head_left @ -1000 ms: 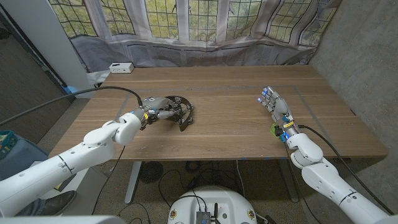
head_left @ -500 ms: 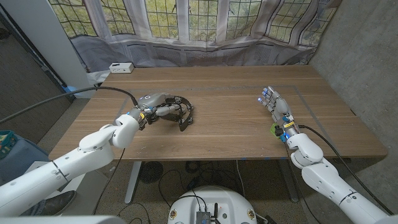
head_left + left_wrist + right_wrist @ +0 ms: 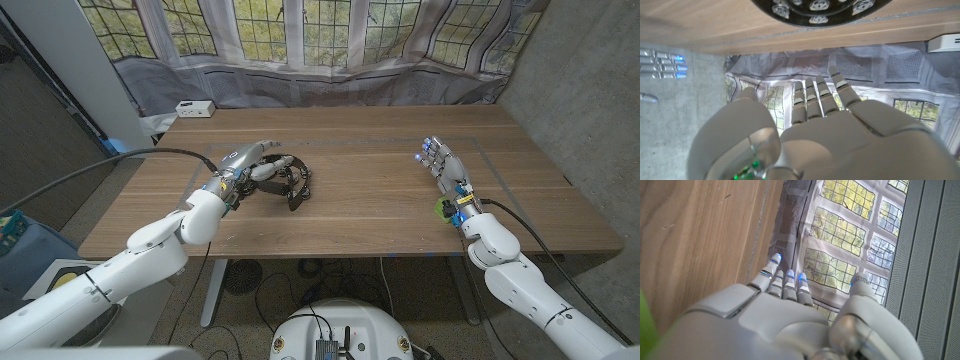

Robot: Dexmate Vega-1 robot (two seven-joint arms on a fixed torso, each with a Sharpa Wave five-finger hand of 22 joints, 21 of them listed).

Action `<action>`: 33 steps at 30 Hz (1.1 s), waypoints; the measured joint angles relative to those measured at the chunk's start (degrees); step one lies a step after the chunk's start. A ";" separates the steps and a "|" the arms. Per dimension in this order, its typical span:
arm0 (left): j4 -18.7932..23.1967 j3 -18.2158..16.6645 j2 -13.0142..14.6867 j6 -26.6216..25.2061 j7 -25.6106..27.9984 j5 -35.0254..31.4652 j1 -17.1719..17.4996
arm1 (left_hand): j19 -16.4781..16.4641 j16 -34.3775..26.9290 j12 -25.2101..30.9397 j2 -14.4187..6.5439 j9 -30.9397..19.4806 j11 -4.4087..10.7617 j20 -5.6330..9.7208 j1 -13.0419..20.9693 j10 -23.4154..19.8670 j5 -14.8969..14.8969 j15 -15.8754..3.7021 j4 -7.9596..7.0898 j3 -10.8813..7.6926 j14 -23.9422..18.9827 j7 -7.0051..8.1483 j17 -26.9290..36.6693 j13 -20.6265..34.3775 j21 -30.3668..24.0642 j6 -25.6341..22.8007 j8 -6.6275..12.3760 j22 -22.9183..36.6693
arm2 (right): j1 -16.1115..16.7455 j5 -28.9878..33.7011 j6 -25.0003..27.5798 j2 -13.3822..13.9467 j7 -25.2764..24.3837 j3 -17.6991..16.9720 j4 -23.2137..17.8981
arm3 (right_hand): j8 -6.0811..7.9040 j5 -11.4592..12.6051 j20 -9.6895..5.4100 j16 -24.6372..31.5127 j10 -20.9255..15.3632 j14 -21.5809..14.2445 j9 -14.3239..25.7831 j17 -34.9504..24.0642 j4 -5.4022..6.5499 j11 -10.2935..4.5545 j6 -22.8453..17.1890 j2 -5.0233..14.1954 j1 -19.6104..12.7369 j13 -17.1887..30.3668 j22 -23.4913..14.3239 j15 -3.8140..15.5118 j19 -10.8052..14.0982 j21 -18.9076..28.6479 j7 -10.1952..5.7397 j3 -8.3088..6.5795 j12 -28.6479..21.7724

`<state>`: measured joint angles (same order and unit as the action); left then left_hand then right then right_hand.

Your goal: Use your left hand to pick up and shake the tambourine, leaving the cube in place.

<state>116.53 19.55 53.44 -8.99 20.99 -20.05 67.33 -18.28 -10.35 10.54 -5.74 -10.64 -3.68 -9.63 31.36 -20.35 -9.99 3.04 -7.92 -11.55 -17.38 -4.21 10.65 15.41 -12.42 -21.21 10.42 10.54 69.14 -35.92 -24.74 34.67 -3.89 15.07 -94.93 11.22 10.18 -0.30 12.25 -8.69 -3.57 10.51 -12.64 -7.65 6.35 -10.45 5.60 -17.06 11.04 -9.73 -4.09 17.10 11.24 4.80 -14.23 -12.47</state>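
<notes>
From the head view, my left hand (image 3: 243,160) is over the near-left rim of the tambourine (image 3: 287,180), which lies on the table (image 3: 380,200); fingers stretched out, nothing gripped that I can make out. My right hand (image 3: 442,166) waits well to the right of the tambourine, fingers straight and apart, empty. In the left wrist view, my fingers (image 3: 815,97) are extended, the tambourine's jingles just beyond them. The right wrist view gives bare wood. I judge I'm past letting go; my left hand is opening and drawing back up from the tambourine.
</notes>
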 measured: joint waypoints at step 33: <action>-9.18 -2.56 -14.19 25.73 -2.39 24.86 -3.68 | 5.71 0.00 0.00 1.78 0.26 -1.11 -2.05 -4.20 6.57 -0.21 1.42 0.64 2.06 5.95 1.04 -0.26 -2.10 1.53 9.52 -0.71 -0.01 | -0.19 1.25 -3.26 -0.33 1.48 0.22 0.79 | -0.22 0.00 0.00 0.00 -0.11 -0.31 0.00 0.00 -0.14 0.11 0.01 -0.26 -0.22 0.00 0.00 -0.31 0.62 0.00 0.00 0.33 0.00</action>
<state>107.35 16.99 39.25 16.74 18.61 4.80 63.65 -12.57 -10.35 10.54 -3.95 -10.38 -4.79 -11.68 27.17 -13.77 -10.20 4.46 -7.28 -9.48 -11.43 -3.17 10.38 13.32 -10.89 -11.69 9.70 10.54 68.95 -34.67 -28.00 34.34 -2.41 15.29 -94.15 11.00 10.18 -0.30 12.25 -8.80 -3.89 10.52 -12.64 -7.79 6.45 -10.44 5.34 -17.28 11.04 -9.72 -4.40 17.72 11.23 4.81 -13.90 -12.47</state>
